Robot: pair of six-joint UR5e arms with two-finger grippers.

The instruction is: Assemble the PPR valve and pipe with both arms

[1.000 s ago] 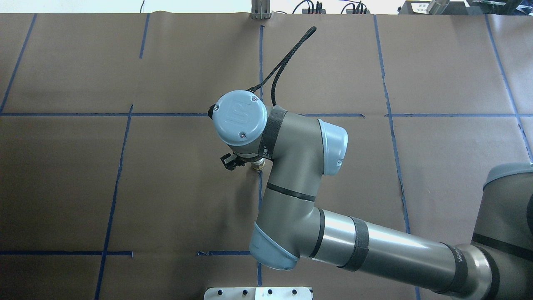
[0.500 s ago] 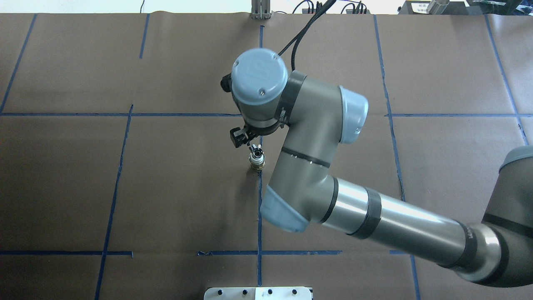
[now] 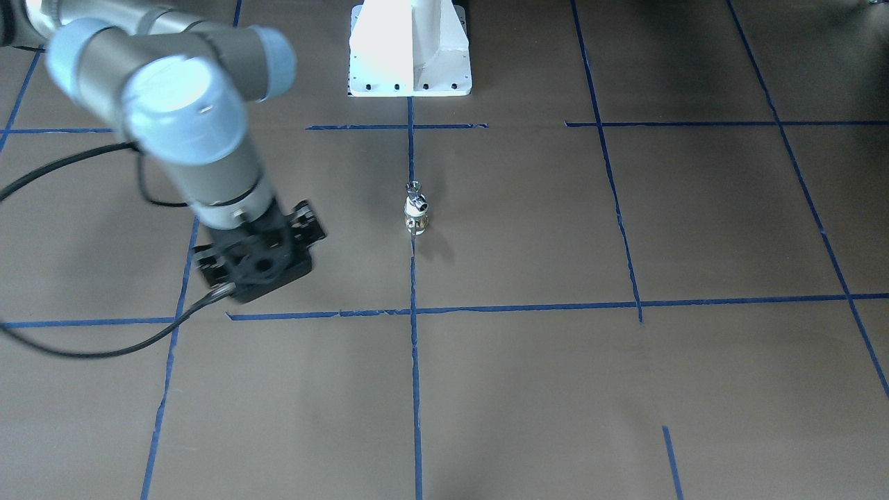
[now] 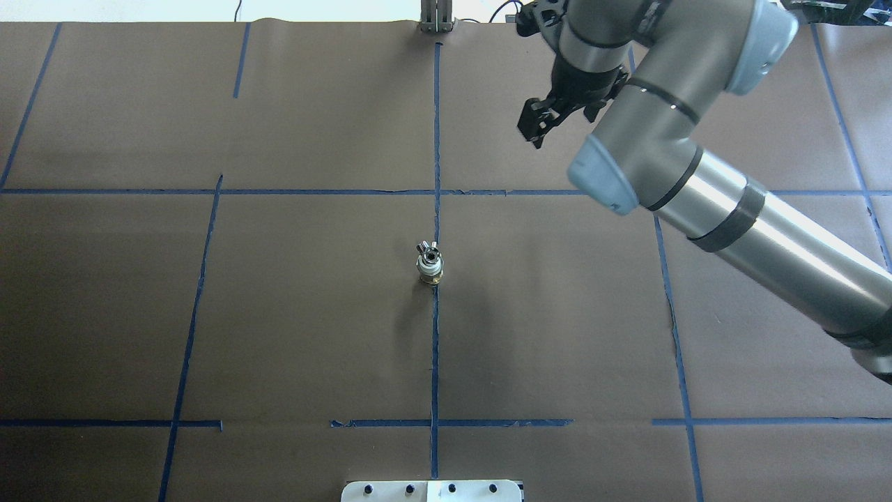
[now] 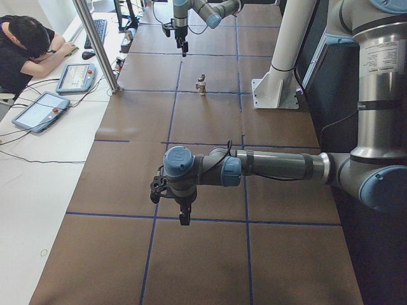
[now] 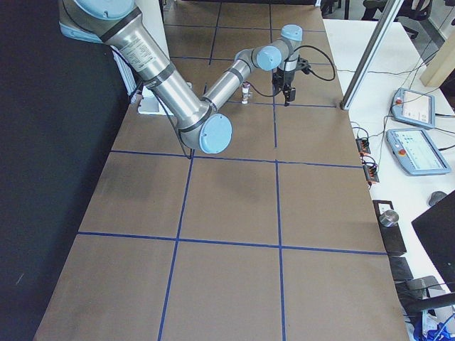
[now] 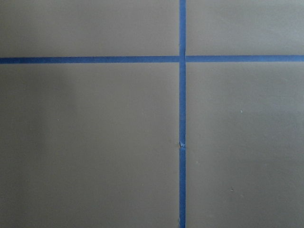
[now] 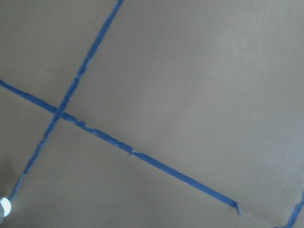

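Observation:
The valve and pipe piece (image 4: 430,265), small, white and metallic with a brass base, stands upright on the centre tape line. It also shows in the front view (image 3: 415,212) and the left side view (image 5: 201,84). My right gripper (image 4: 538,125) hangs above the table, far back and to the right of the piece and well away from it. It holds nothing, and its jaws are wide open. My left gripper (image 5: 184,219) shows only in the left side view. It points down over bare table far from the piece, and I cannot tell its state.
Brown paper with blue tape lines (image 4: 435,348) covers the table. The white pedestal base (image 3: 410,48) stands at the robot's edge. A metal post (image 5: 95,44) stands on the operators' side, where a person (image 5: 25,47) sits with tablets.
My right gripper was down over the valve and pipe piece. It has let go, risen and swung away to the far right, leaving the piece upright.

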